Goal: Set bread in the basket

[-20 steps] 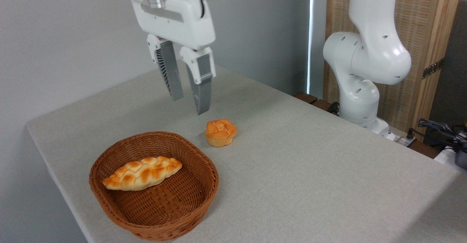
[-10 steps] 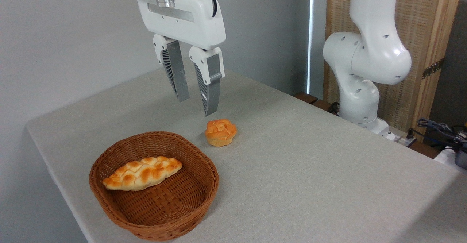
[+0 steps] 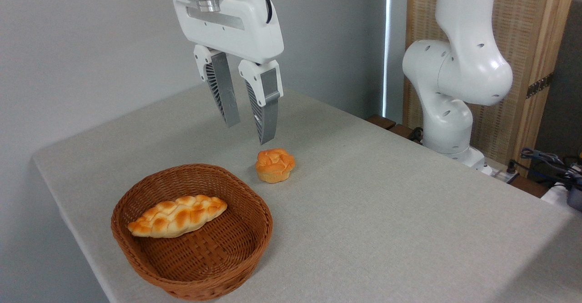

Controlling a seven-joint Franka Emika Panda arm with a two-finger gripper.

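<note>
**Braided loaf at rest in the wicker basket, gripper raised and empty**

We see a long braided loaf of bread [image 3: 178,216], golden-yellow with browned bumps and pointed at both ends, lying inside the oval brown woven wicker basket [image 3: 254,244]. The loaf rests on the basket's floor toward its far-left side, with its left tip close against the inner wall and its right tip pointing up and to the right. The basket stands on the grey cloth-covered table [image 3: 386,212], near the front-left corner.

Above and behind the basket, we observe the white two-finger gripper [image 3: 249,131] hanging in the air with its fingers pointing downward and tilted slightly to the right. Its two grey ribbed fingers [image 3: 268,116] stand apart with a clear gap between them, and we note nothing held in that gap. The fingertips are well clear of the table and of the bread.

Just beyond the basket's far-right rim, and below the right fingertip, we find a small round orange muffin-shaped bun [image 3: 275,165] sitting on the table by itself. It touches neither the basket nor the gripper.

At the right of the view, we see the white jointed body of the robot arm [image 3: 459,75] rising from the table's far edge. Behind it stands a light wooden panel with a woven face [image 3: 523,57], and a bundle of dark cables [image 3: 550,162] lies at the far right edge.
</note>
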